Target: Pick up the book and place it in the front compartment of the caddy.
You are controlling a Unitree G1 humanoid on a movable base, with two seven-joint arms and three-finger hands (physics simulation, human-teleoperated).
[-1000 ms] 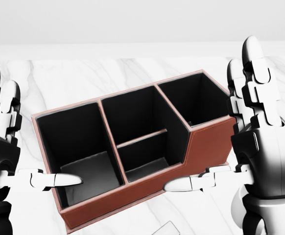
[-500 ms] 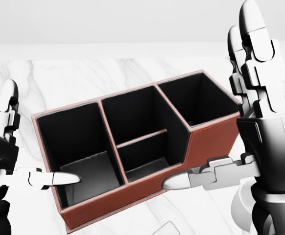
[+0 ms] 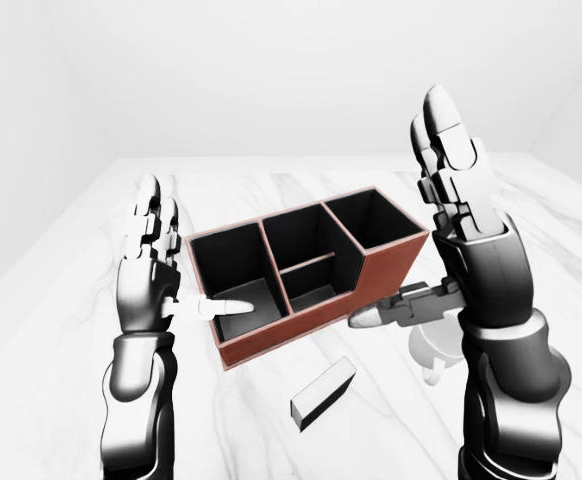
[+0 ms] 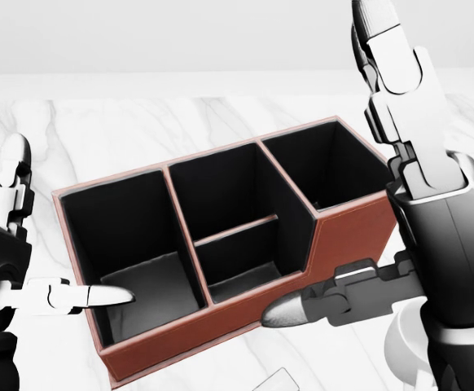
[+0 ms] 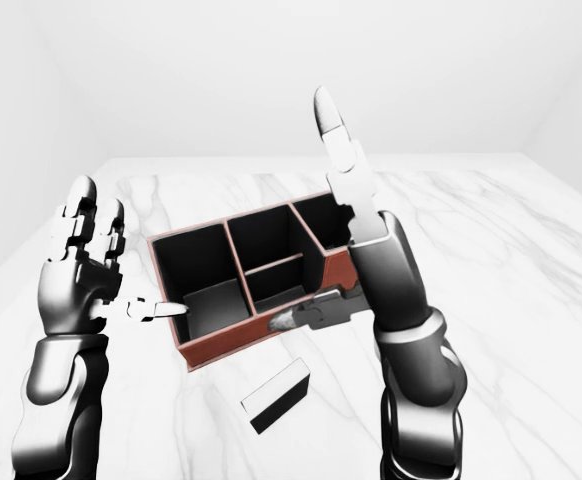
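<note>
The book (image 3: 323,393) lies diagonally below the caddy (image 3: 302,270), apparently nearer the raised right hand (image 3: 468,240), whose fingers are held close together and empty.

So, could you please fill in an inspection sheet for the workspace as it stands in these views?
Surface: white marble table, bare around the items.
Job's things: book lies flat below the caddy in the left-eye view, untouched; the caddy's compartments look empty.
Clutter: a white rounded object, partly hidden by the right arm; cannot tell what it is.
Robot hands: left robot hand open, raised beside the caddy; right robot hand open, raised higher; neither holds anything.
Cables: nothing seen.
Surroundings: plain white walls, nothing else seen.
</note>
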